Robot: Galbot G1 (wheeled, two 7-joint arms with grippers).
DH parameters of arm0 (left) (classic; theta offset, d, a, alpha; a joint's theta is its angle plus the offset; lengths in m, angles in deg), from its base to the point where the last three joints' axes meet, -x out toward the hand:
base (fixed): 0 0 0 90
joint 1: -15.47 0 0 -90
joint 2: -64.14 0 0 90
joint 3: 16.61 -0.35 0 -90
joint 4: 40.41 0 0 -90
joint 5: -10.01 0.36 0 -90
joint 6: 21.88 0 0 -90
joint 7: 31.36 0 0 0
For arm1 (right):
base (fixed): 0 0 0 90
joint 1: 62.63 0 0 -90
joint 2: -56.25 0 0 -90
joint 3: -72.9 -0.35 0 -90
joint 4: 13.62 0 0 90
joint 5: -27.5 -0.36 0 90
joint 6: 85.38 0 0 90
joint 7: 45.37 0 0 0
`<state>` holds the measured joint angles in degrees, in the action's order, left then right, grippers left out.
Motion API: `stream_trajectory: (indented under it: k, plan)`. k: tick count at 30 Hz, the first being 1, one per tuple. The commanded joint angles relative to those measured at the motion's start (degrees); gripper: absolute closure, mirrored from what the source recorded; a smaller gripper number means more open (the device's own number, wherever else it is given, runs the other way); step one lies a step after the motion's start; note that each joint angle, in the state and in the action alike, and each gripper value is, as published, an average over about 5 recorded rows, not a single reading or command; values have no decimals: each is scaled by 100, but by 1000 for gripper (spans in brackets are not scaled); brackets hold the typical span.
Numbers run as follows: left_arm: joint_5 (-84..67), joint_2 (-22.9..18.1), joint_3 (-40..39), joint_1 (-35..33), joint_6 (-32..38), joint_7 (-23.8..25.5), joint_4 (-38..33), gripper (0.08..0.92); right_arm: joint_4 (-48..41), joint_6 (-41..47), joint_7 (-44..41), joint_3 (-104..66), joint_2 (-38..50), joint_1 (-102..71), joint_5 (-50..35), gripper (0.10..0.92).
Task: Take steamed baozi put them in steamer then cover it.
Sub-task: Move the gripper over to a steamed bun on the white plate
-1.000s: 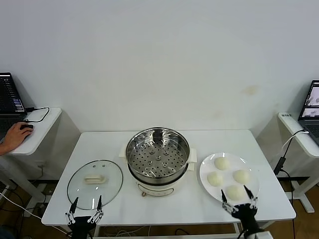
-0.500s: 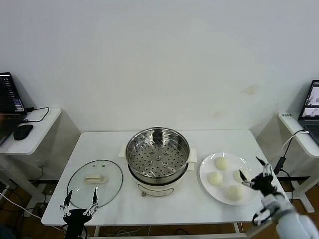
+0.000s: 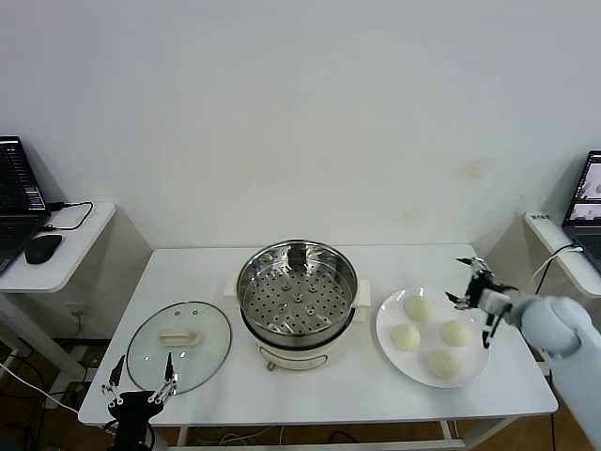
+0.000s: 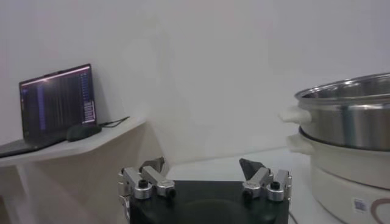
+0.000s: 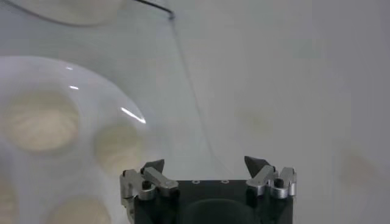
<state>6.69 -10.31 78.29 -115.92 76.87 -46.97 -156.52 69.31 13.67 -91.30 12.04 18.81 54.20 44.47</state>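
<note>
**Both claws spread, buns on the plate**

The white table (image 3: 310, 395) carries the steamer (image 3: 297, 289) at its centre, uncovered. The cover (image 3: 178, 345) lies flat to its left, near the front edge. Right of it, a plate (image 3: 387, 315) holds four steamed baozi (image 3: 405, 336). The right gripper (image 3: 472, 283) hovers beyond the plate's far right rim, fingers apart, holding nothing. The left gripper (image 3: 138, 390) hangs off the table's front edge, fingers apart.
</note>
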Motion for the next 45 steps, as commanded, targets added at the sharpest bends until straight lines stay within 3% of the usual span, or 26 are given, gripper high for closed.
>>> stream_trajectory:
  k: [1,16,38,45]
  plan:
    - [40,-2,21,15,-25,-15,11,177,-958,87,-1425,1981,257,1995,-155,202]
    - [59,17,107,76,-22,-75,87,177,-1624,-202,-2023,3740,-229,2960,-270,202]
    - [66,-5,252,69,15,-81,80,177,-2961,-420,-1544,3545,-1313,2814,363,205]
    - [70,4,255,88,18,-80,95,177,-3120,-419,-1481,3499,-1461,2774,417,247]
